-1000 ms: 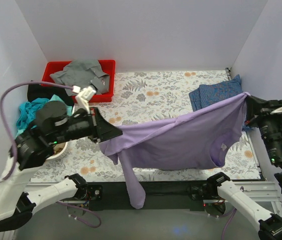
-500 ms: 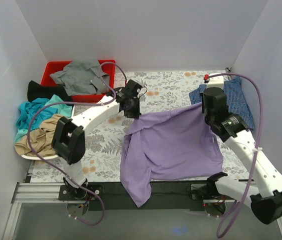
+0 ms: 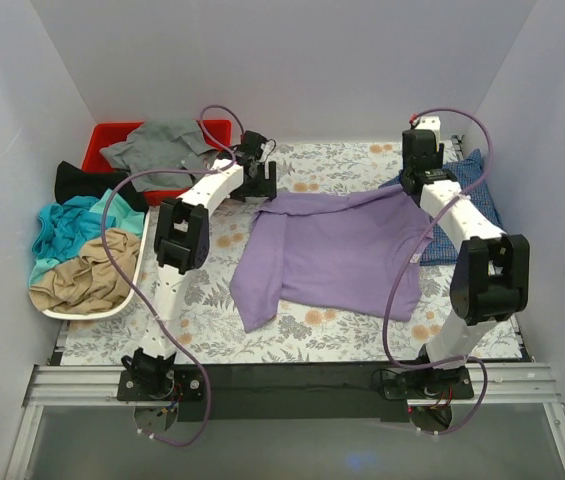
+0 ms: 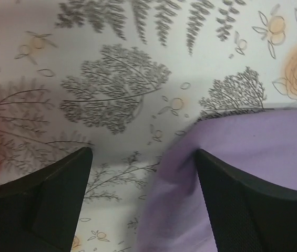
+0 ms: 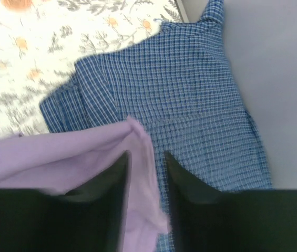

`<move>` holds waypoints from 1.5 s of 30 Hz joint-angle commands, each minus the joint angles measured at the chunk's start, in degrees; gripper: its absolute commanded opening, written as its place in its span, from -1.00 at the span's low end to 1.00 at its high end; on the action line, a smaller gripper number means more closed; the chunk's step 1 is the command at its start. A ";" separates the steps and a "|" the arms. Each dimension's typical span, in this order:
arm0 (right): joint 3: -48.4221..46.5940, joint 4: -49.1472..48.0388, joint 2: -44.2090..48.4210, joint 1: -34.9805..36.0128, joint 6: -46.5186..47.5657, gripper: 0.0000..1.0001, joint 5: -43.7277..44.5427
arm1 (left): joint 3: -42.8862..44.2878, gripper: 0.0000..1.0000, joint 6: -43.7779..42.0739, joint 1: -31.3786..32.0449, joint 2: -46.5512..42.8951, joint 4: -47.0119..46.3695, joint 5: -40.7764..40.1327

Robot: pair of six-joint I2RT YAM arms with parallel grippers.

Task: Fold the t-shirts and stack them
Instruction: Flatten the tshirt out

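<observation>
Lavender cloth dominates the table: the purple t-shirt (image 3: 337,245) lies spread on the floral table cover (image 3: 332,335), one sleeve trailing toward the near edge. At its far left corner the left gripper (image 4: 143,157) stands released, fingers (image 4: 59,189) wide apart above the cover. The shirt's edge lies loose between them, closer to one finger than the other. A red sliver at the frame's border is all the wrist view shows of the red bin (image 3: 107,140). At the far right corner the right gripper (image 5: 146,157) releases a fold of the same shirt, jaws partly open. Beneath it lies the blue checked t-shirt (image 5: 190,89), partly covered from above by the arm and the lavender corner. A grey t-shirt (image 3: 162,145) hides most of the bin. Nearer, at the table's left edge, a black t-shirt (image 3: 82,182), a teal t-shirt (image 3: 62,225) and a tan t-shirt (image 3: 87,280) are heaped, overlapping, their outlines unreadable
</observation>
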State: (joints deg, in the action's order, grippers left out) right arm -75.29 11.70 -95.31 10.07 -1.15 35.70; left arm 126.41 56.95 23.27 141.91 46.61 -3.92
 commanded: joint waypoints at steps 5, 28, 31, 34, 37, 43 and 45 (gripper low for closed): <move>-10.14 -4.76 -2.87 -0.84 3.17 0.20 -5.19 | -19.07 0.59 -4.30 -0.68 -17.53 -7.75 0.40; -5.14 2.18 3.45 -0.66 -0.17 0.16 -16.28 | -36.23 0.48 8.97 -0.85 -23.60 -21.74 8.95; -3.21 2.18 5.30 -0.66 -0.52 0.11 -17.07 | -36.76 0.29 7.74 -0.85 -24.31 -22.53 7.97; -0.92 2.18 7.06 -0.57 -0.79 0.09 -16.72 | -37.55 -0.28 7.04 -0.85 -24.40 -23.05 7.00; 0.58 2.10 8.46 -0.57 -0.70 0.08 -16.02 | -38.17 -0.69 6.34 -0.94 -23.87 -23.49 7.52; 2.25 2.27 9.79 -0.57 -0.52 0.08 -15.40 | -36.16 -1.00 4.58 -0.85 -24.83 -23.15 8.67; 3.12 2.62 9.61 -0.57 -0.52 0.08 -15.14 | -33.26 -1.00 2.65 -0.86 -25.45 -19.90 9.37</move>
State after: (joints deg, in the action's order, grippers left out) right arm -73.17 14.92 -87.33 9.39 -1.32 19.53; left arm 89.17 62.59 22.35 120.14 24.97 5.02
